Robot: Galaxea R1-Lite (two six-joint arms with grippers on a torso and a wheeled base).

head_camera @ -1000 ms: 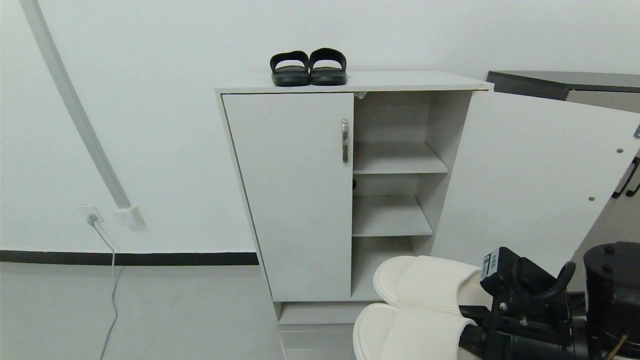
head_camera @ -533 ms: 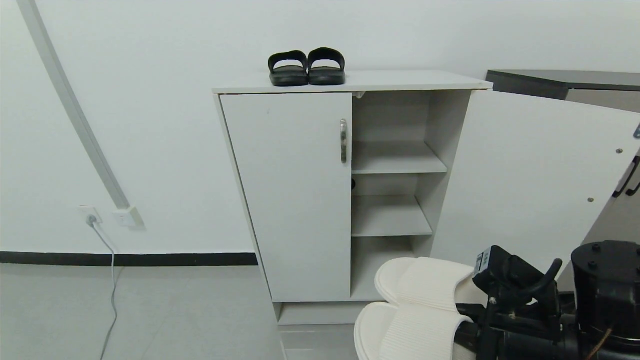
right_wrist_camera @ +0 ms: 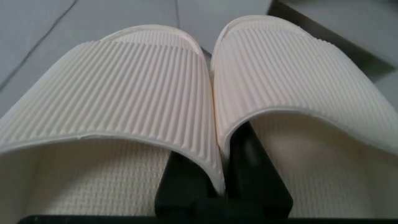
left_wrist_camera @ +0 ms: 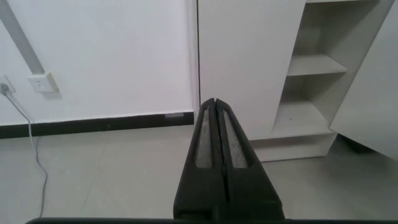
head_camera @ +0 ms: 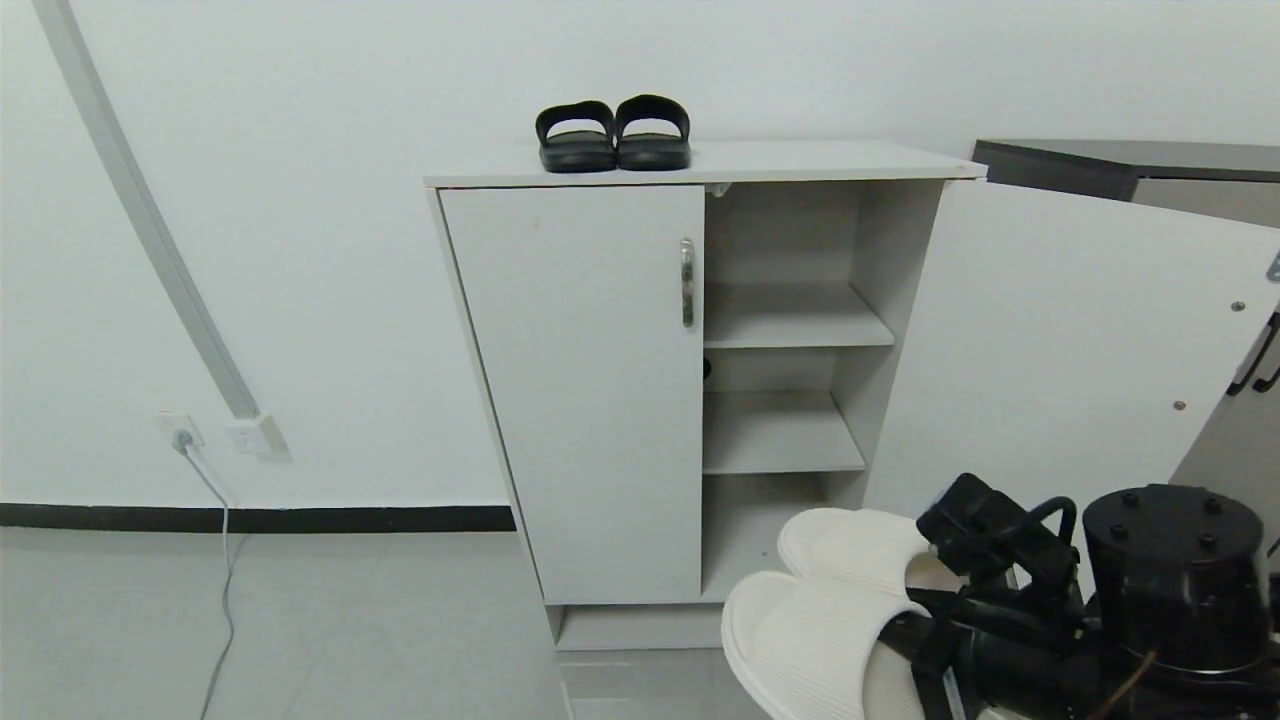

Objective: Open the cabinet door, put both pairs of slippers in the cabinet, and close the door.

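Observation:
A black pair of slippers stands on top of the white cabinet. The cabinet's left door is closed, with a metal handle, and its right door is swung wide open onto bare shelves. Low in front of the open side, my right gripper is shut on the white ribbed slippers, pinching the two inner strap edges together; their toes point at the cabinet's bottom. My left gripper hangs shut and holds nothing, over the floor in front of the cabinet.
A dark cabinet stands to the right, behind the open door. On the left wall are a socket and a cable running down to the grey floor. There is free floor left of the cabinet.
My right arm has turned and shifted left with the white slippers, which now lie more tilted, one ahead of the other. The camera shifted slightly.

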